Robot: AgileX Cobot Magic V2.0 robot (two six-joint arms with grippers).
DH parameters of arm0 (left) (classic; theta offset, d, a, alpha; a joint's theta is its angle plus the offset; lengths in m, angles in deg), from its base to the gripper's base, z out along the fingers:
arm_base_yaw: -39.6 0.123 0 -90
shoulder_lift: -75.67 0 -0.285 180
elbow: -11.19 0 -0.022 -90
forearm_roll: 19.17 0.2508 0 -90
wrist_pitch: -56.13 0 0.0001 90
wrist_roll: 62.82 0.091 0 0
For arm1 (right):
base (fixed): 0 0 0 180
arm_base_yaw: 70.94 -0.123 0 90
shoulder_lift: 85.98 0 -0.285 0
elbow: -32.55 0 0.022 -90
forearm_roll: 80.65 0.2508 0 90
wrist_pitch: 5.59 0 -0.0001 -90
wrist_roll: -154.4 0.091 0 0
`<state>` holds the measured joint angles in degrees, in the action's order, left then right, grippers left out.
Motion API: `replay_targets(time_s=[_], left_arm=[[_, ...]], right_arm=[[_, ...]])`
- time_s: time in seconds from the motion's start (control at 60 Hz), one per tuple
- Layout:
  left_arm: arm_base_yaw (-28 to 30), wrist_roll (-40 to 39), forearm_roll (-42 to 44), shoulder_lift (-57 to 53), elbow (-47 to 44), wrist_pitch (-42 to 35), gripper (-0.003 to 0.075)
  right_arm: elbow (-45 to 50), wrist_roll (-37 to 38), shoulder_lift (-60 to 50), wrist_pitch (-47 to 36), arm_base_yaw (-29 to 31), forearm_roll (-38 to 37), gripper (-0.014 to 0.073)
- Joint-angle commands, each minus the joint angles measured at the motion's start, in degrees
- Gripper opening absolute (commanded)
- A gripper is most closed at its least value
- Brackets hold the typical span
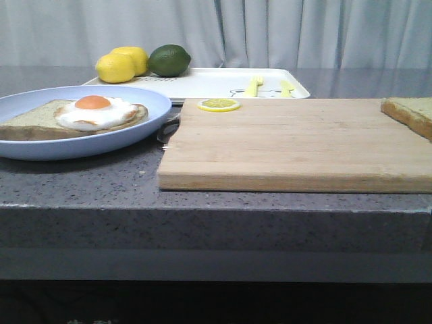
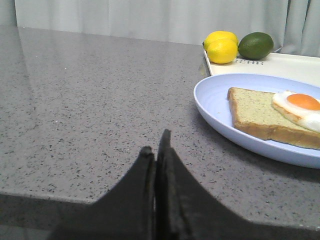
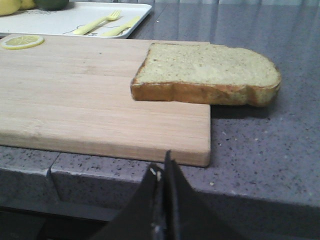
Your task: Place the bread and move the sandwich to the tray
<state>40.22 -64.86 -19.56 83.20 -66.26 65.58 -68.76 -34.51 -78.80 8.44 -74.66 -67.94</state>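
The plain bread (image 3: 210, 72) lies on the right end of the wooden cutting board (image 3: 90, 100), overhanging its edge; it also shows at the right edge of the front view (image 1: 412, 111). A pale blue plate (image 1: 138, 131) at the left holds one bread slice (image 1: 34, 120) topped with a fried egg (image 1: 98, 111); the plate also shows in the left wrist view (image 2: 220, 112). The white tray (image 1: 216, 84) lies at the back. My left gripper (image 2: 156, 145) is shut and empty, near the counter's front edge, left of the plate. My right gripper (image 3: 162, 165) is shut and empty, in front of the board.
Two lemons (image 1: 121, 64) and a green lime (image 1: 169, 59) sit at the tray's far left. Yellow cutlery (image 1: 255, 86) lies on the tray. A lemon slice (image 1: 218, 104) lies on the board's far left corner. Grey curtains hang behind the counter.
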Motion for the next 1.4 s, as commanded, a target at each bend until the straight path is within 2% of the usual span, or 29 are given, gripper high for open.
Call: replay_targets(time_s=[0.0,1.001,1.384], left_arm=[[0.0,-0.3,-0.5,-1.3,-0.6,-5.2,-0.0019],[0.0,-0.3,-0.5,-1.3,-0.6,-5.2,-0.0019],[0.0,-0.3,-0.5,-1.3,-0.6,-9.4,-0.0019]], right_arm=[[-0.1,-0.3,-0.8,-4.3,0.2,0.0,-0.0074],[-0.1,-0.3,-0.8,-4.5,0.2,0.0,-0.0074],[-0.1,-0.3,-0.8,-10.9,0.2,0.0,-0.0074]])
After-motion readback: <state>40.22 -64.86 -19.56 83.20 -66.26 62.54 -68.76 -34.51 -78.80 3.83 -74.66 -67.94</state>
